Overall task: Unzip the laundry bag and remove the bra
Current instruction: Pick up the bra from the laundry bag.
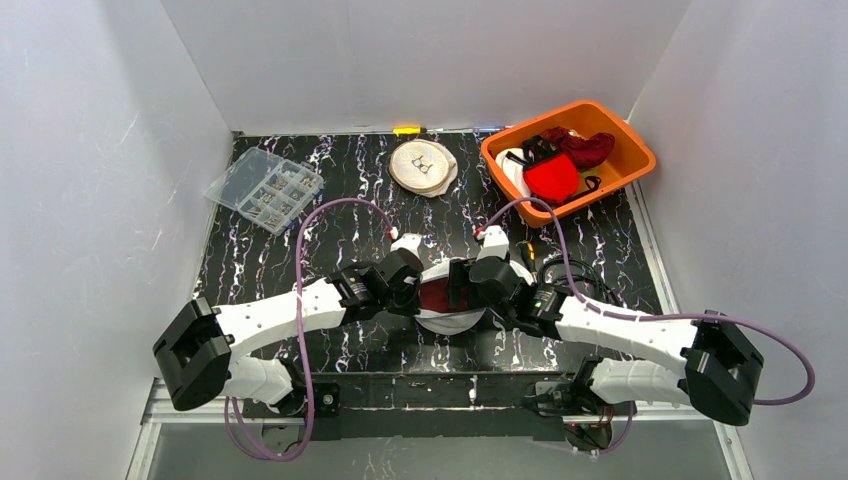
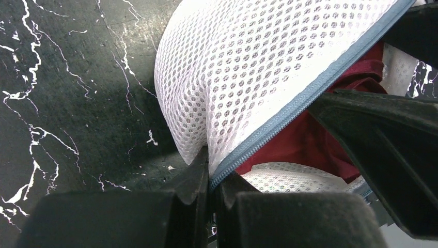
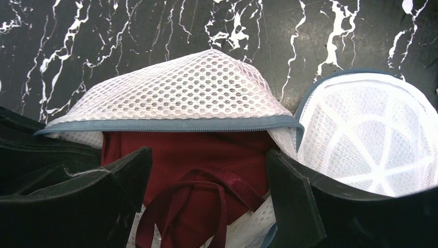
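1. Laundry bag [image 1: 447, 322]: white mesh, lying at the centre of the black marbled worktop [image 1: 340, 230], between the two grippers.
2. Zipper [image 2: 310, 93]: grey-blue, running along the edge of the mesh flap. The bag is unzipped, and the flap is raised off the other half.
3. Bra [image 3: 196, 150]: dark red, inside the open bag and under the raised flap. One strap [image 3: 219, 194] loops toward the right wrist camera.
4. Left gripper [image 2: 210, 178]: jaws together, clamped on the zipper edge of the laundry bag, raised above the worktop.
5. Right gripper [image 3: 209, 163]: jaws wide apart at the bag mouth, one on each side of the bra. Whether either jaw touches the fabric cannot be told.
6. Orange bin [image 1: 628, 148]: at the far right corner of the worktop, holding red, white and dark garments.
7. Clear plastic box [image 1: 265, 188]: at the far left, divided into compartments of small parts.
8. Round pale item [image 1: 422, 165]: at the far edge, between the box and the bin.
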Motion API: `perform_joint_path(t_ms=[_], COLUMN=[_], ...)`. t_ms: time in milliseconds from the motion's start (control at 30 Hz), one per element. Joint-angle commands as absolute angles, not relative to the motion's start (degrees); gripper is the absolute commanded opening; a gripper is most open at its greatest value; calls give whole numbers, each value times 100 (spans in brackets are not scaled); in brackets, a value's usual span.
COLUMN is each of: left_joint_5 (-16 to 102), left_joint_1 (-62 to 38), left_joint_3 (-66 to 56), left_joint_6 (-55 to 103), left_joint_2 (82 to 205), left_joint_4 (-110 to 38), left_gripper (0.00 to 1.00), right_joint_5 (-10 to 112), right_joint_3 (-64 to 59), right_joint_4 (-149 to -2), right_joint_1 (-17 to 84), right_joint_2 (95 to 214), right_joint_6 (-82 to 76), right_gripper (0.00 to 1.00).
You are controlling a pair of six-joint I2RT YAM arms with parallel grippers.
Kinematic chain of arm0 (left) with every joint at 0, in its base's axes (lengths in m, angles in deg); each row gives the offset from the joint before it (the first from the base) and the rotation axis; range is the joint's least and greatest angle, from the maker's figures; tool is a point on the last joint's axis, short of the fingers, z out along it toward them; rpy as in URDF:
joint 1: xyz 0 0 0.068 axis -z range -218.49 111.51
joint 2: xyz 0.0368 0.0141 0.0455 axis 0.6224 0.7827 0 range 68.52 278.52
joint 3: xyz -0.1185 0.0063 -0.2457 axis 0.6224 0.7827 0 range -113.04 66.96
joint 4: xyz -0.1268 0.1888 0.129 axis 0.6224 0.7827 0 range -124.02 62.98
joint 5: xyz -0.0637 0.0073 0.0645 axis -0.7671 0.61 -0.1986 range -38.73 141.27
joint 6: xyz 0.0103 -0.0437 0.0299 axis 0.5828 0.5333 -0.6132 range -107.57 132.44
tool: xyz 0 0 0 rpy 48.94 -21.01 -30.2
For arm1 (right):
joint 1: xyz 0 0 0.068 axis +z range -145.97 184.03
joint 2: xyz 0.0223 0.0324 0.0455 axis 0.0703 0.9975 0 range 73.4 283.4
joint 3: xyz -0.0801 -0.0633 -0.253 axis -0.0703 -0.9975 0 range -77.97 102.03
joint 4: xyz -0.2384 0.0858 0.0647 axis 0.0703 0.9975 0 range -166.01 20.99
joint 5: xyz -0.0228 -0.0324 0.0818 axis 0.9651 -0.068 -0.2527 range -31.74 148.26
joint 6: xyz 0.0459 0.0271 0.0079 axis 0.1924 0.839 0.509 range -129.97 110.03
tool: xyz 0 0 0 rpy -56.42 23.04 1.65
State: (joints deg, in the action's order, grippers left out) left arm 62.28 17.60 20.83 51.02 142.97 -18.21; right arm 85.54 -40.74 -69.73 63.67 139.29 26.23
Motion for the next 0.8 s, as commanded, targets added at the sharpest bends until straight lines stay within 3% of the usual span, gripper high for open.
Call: perform_joint_path(t_ms=[0, 467, 767], left_joint_5=[6184, 5940, 5893], left_joint_1=[1773, 1770, 1775], left_joint_3=[2051, 1695, 1773], left_joint_6=[5141, 5157, 5232], left_joint_2=[14300, 14462, 14615], left_joint_4=[-1809, -1720, -1755], left_gripper=[0, 0, 0], right_joint_5=[8867, 9183, 8482], right_joint_3=[-4211, -4029, -4654], right_joint_4=[-6751, -6090, -7161], right_joint_1=[6343, 6341, 6279], right_joint_2=[13926, 14285, 14375], right_joint_6=[2763, 3030, 3276], right_gripper=[89, 99, 99])
